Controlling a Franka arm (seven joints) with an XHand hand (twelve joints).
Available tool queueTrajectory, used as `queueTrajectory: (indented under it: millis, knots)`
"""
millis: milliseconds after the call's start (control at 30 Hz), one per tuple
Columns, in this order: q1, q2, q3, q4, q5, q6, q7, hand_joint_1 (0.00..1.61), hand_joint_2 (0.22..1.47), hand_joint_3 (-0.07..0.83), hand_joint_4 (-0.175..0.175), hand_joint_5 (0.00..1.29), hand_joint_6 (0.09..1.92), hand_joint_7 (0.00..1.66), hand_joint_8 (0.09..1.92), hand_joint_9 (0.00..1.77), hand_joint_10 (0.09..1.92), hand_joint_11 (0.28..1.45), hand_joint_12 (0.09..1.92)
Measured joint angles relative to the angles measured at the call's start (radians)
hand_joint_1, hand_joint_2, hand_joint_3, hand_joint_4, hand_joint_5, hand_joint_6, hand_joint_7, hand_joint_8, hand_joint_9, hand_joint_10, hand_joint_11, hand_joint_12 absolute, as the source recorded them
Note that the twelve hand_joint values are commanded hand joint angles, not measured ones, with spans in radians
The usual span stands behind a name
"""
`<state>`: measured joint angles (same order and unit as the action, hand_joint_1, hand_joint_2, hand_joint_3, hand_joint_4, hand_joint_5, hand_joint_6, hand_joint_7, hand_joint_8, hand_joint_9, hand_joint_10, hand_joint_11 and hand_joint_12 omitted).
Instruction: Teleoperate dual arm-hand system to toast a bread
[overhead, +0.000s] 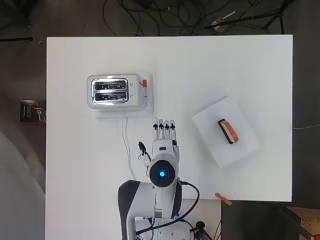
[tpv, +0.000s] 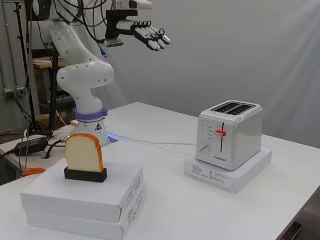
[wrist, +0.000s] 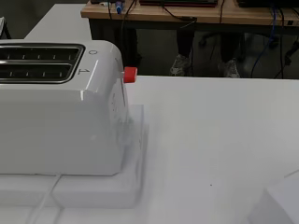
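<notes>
Half the toaster (wrist: 60, 107) cut off.

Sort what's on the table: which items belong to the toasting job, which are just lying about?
Job items:
bread slice upright in its black holder
toaster, slots empty, red lever up
hand, open, raised above the table

Lying about:
orange object at the table edge
white boxes under the holder and toaster: supports only
</notes>
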<state>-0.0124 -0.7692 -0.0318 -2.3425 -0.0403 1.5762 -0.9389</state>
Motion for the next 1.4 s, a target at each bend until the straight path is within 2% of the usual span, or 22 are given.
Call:
queueTrajectory:
  millis: [100, 167, 200, 333, 500, 567, 667, 867, 1000, 1100, 1267, 1400]
  knots:
    - [-0.017, 0.03, -0.124, 0.029, -0.077, -0.006, -0.06, 0.13, 1.2, -0.001, -0.136, 0.31, 0.09, 0.49, 0.09, 0.58, 0.09, 0.49, 0.09]
    - [-0.024, 0.07, -0.2, 0.064, -0.109, -0.03, -0.071, 0.09, 1.16, -0.013, -0.056, 0.31, 0.09, 0.42, 0.09, 0.52, 0.09, 0.47, 0.09]
    - [-0.027, 0.101, -0.229, 0.089, -0.118, -0.045, -0.07, 0.09, 1.15, -0.015, -0.03, 0.32, 0.09, 0.4, 0.09, 0.52, 0.09, 0.48, 0.09]
    - [-0.035, 0.261, -0.267, 0.191, -0.143, -0.105, -0.005, 0.08, 1.12, -0.015, 0.032, 0.31, 0.09, 0.38, 0.09, 0.53, 0.09, 0.5, 0.09]
    - [-0.05, 0.441, -0.308, 0.29, -0.164, -0.141, 0.158, 0.04, 1.09, -0.007, 0.07, 0.36, 0.09, 0.44, 0.09, 0.61, 0.09, 0.56, 0.09]
    - [-0.056, 0.485, -0.335, 0.313, -0.163, -0.142, 0.192, 0.05, 1.08, -0.002, 0.079, 0.4, 0.09, 0.5, 0.09, 0.69, 0.09, 0.62, 0.09]
    - [-0.066, 0.547, -0.374, 0.33, -0.159, -0.123, 0.197, 0.09, 1.08, 0.003, 0.084, 0.45, 0.09, 0.55, 0.09, 0.74, 0.09, 0.64, 0.09]
    - [-0.08, 0.62, -0.425, 0.302, -0.186, -0.035, 0.113, 0.19, 1.07, -0.007, 0.099, 0.51, 0.09, 0.56, 0.09, 0.67, 0.09, 0.55, 0.09]
    - [-0.089, 0.626, -0.461, 0.281, -0.095, -0.026, 0.075, 0.25, 1.05, -0.009, 0.124, 0.58, 0.09, 0.54, 0.09, 0.57, 0.09, 0.48, 0.09]
    - [-0.091, 0.637, -0.463, 0.273, -0.047, -0.017, 0.071, 0.27, 1.03, -0.01, 0.126, 0.57, 0.09, 0.51, 0.09, 0.51, 0.09, 0.46, 0.09]
    - [-0.096, 0.674, -0.466, 0.27, -0.103, 0.002, 0.06, 0.28, 1.03, -0.006, 0.125, 0.52, 0.09, 0.43, 0.09, 0.43, 0.09, 0.43, 0.09]
    - [-0.114, 0.744, -0.489, 0.299, -0.059, 0.011, 0.01, 0.29, 1.03, -0.003, 0.123, 0.44, 0.09, 0.34, 0.09, 0.35, 0.09, 0.41, 0.09]
